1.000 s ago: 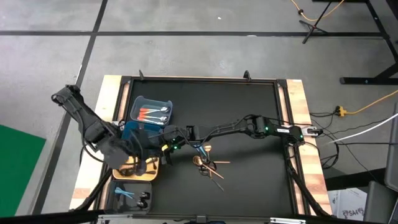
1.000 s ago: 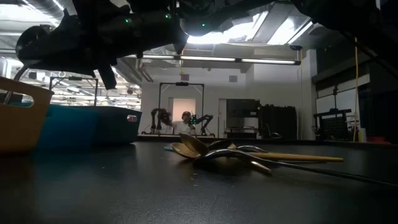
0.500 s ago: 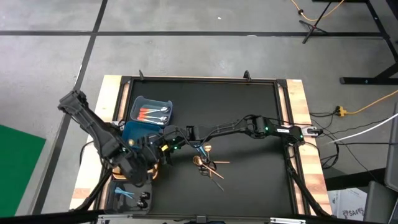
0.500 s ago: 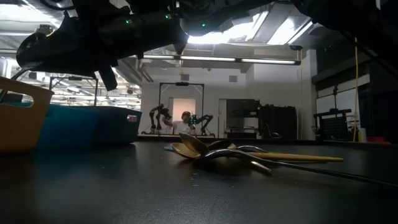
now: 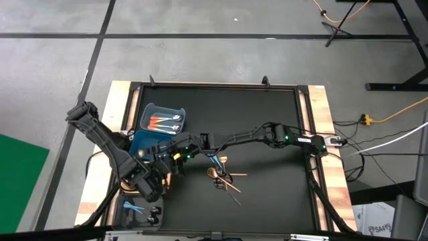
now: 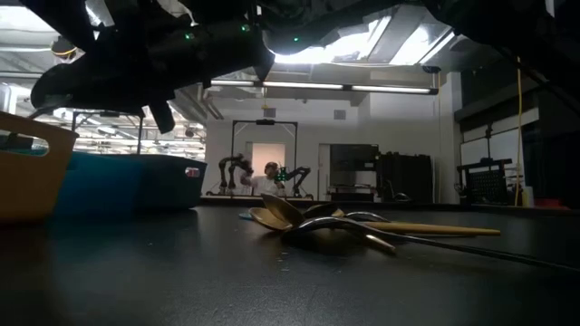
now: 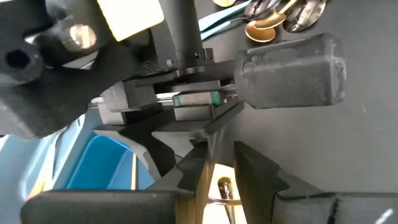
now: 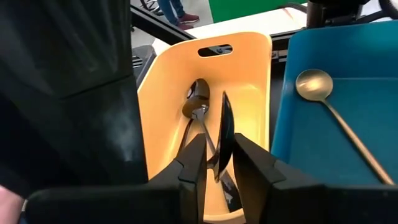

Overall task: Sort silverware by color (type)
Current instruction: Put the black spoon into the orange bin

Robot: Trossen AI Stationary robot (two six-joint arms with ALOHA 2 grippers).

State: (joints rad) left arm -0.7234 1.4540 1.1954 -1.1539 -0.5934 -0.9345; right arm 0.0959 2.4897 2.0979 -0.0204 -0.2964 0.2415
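Over the yellow bin: I am watching the right gripper hanging there.
Right jaws: they are closing narrowly on a black utensil, held edge-on above other dark pieces lying in the bin.
What is changing: only the right arm; over the last second it has been shifting slightly lower over the yellow bin.
Left gripper: it is hovering just beside the right gripper above the same bin. A slim gap is showing between its fingers, but I cannot tell whether anything is in it.
Not changing: the mixed pile of cutlery is lying mid-table as before. One gold spoon is sitting in the teal bin next door.
Meaning for the task: I am judging the black piece ready to drop among its own kind. The mixed pile is waiting unsorted, and the two grippers are crowding each other.
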